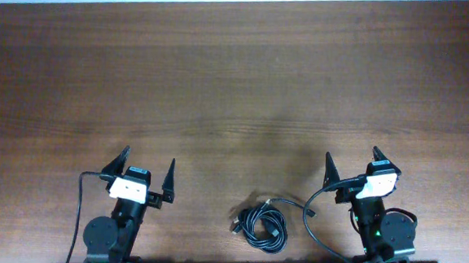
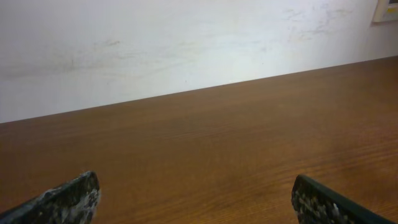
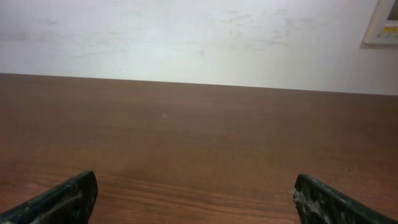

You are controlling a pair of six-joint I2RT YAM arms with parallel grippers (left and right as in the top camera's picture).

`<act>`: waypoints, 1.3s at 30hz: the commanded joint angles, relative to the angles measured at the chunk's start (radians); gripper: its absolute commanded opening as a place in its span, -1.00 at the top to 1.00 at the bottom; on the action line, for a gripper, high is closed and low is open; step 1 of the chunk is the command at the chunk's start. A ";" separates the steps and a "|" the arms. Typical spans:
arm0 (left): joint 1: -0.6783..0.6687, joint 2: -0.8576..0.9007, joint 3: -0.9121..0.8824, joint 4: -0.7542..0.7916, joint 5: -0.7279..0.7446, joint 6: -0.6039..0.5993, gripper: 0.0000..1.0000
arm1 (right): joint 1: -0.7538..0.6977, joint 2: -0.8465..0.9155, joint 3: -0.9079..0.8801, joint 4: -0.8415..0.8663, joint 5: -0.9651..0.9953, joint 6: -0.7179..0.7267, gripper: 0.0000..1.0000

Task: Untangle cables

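The cables lie as one small black coiled bundle with plug ends on the brown wooden table, near the front edge between the two arms. My left gripper is open and empty, to the left of the bundle. My right gripper is open and empty, to the right of it and a little farther back. The cables do not show in either wrist view; the open left fingertips and the open right fingertips frame only bare wood.
A pale wall runs behind the table's far edge. A framed white object hangs on the wall at the upper right. Thicker black wires hang from the arm bases at the front.
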 commanded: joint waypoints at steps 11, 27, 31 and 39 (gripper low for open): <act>0.000 -0.006 -0.002 -0.004 0.024 0.020 -0.98 | -0.002 -0.005 -0.005 -0.004 -0.002 0.001 -0.99; 0.000 -0.006 -0.002 -0.007 0.029 0.019 -0.98 | -0.002 -0.005 -0.005 -0.004 -0.002 0.001 -0.99; 0.000 -0.006 -0.001 0.037 0.047 0.019 -0.98 | -0.002 -0.005 -0.005 -0.004 -0.002 0.001 -0.99; 0.000 -0.006 0.071 -0.109 0.044 -0.023 -0.98 | -0.002 -0.005 -0.005 -0.004 -0.002 0.001 -0.99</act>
